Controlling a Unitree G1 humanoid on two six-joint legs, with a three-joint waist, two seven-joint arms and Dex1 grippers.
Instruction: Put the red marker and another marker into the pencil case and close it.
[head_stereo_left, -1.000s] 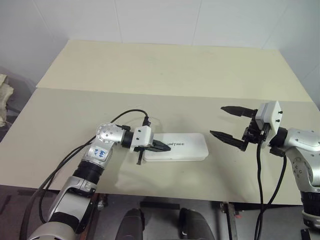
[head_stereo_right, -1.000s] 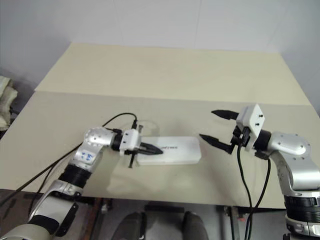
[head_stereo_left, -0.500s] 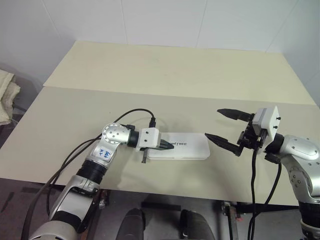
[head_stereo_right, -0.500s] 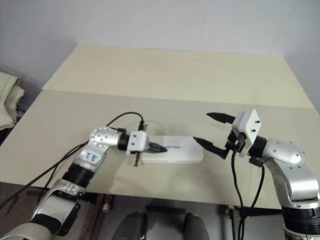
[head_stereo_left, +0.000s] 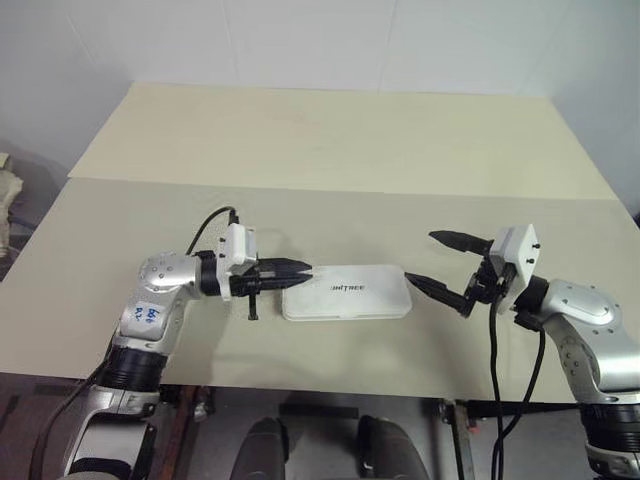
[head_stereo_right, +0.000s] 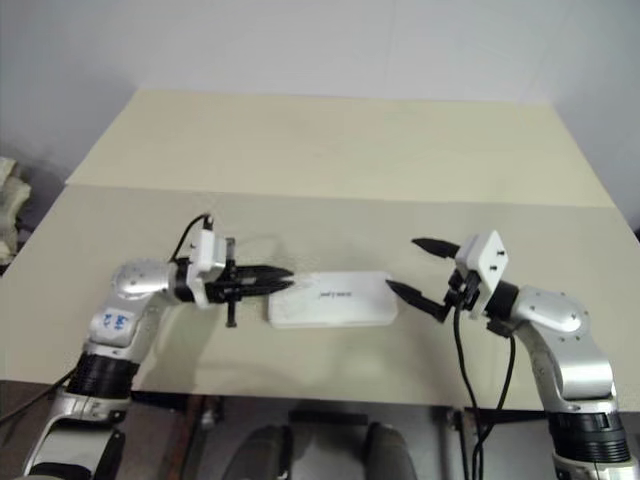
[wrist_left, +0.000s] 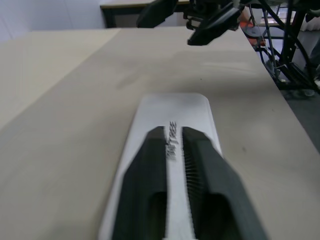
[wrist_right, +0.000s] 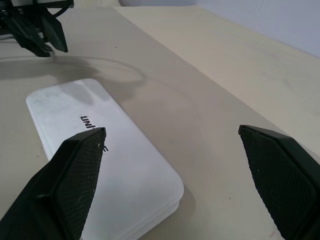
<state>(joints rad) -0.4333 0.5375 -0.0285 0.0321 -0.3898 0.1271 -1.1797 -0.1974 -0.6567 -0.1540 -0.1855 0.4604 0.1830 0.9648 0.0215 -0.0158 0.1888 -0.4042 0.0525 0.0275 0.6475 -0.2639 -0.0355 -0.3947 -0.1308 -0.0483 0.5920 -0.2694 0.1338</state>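
Observation:
The white pencil case (head_stereo_left: 345, 292) lies flat on the table with its lid down and the dark lettering facing up. The red marker and the other marker are out of view. My left gripper (head_stereo_left: 300, 268) hovers level at the case's left end, pointing along it. In the left wrist view its fingers (wrist_left: 150, 150) stand a narrow gap apart over the case (wrist_left: 175, 105), with nothing between them. My right gripper (head_stereo_left: 420, 258) is wide open just off the case's right end, its lower fingertip close to the corner, and holds nothing. The right wrist view shows the case (wrist_right: 115, 165) below the spread fingers.
The beige table (head_stereo_left: 330, 150) stretches far behind the case, with a seam (head_stereo_left: 350, 190) running across it. Its front edge (head_stereo_left: 330, 385) lies close below the case. Black cables hang from both wrists.
My left gripper has drawn back to the left off the case's lid and its fingers have parted slightly. The right gripper has sunk a little and stays open.

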